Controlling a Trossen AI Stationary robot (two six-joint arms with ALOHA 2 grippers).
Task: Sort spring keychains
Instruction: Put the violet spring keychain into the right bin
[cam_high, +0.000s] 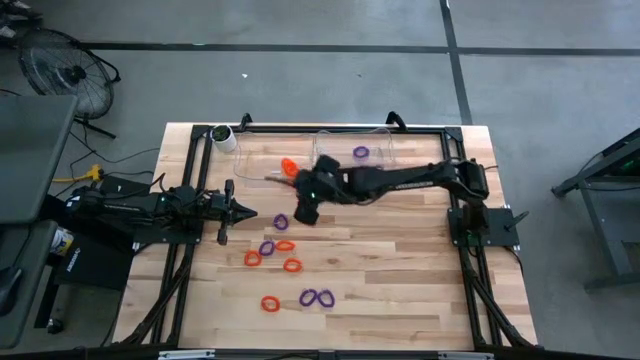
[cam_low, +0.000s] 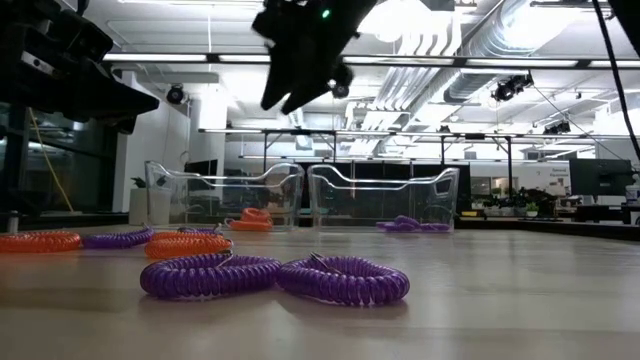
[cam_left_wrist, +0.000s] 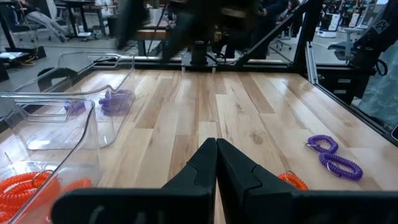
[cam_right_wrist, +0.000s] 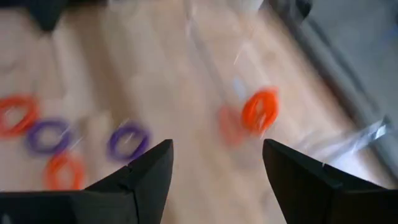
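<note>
Several orange and purple coiled spring keychains lie flat on the wooden table, among them a purple one (cam_high: 281, 221), an orange one (cam_high: 285, 245) and a purple pair (cam_high: 316, 297) (cam_low: 275, 276). The left clear bin (cam_high: 268, 150) holds an orange keychain (cam_high: 290, 165) (cam_right_wrist: 260, 111). The right clear bin (cam_high: 375, 140) holds a purple one (cam_high: 360, 152) (cam_left_wrist: 115, 99). My right gripper (cam_high: 305, 208) (cam_right_wrist: 214, 165) hangs open and empty above the table, just near of the left bin. My left gripper (cam_high: 245, 212) (cam_left_wrist: 216, 149) is shut and empty at the table's left.
A white cup (cam_high: 224, 137) stands at the far left corner beside the bins. Black frame rails (cam_high: 430, 128) run along the table's far and side edges. Bare wood lies on the right half of the table (cam_high: 420, 270). A fan (cam_high: 60, 65) stands on the floor.
</note>
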